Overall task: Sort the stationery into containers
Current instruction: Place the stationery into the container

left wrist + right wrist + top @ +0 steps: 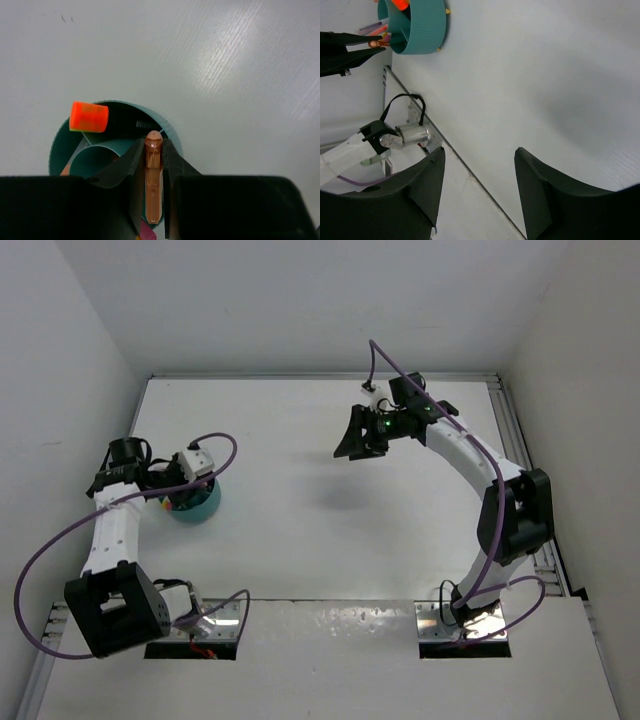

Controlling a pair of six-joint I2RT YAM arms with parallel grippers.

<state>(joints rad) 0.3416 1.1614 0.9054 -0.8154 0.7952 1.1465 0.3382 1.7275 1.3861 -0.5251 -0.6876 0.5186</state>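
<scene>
The teal bowl [207, 504] stands at the table's left, and my left gripper [176, 496] hangs over it. In the left wrist view this gripper [154, 143] is shut on an orange pen [153, 175], held lengthwise between the fingers above the bowl's rim [56, 149]. A black marker with an orange cap [89, 116] leans inside the bowl, and a pink piece [148, 232] shows below the pen. My right gripper [361, 437] is raised over the table's far middle, open and empty [480, 150]. From there the bowl [420, 31] shows far off with several pens in it.
White walls close the table on the left, far and right sides. Metal rails run along the right edge [512, 430] and the far edge. Purple cables loop from both arms.
</scene>
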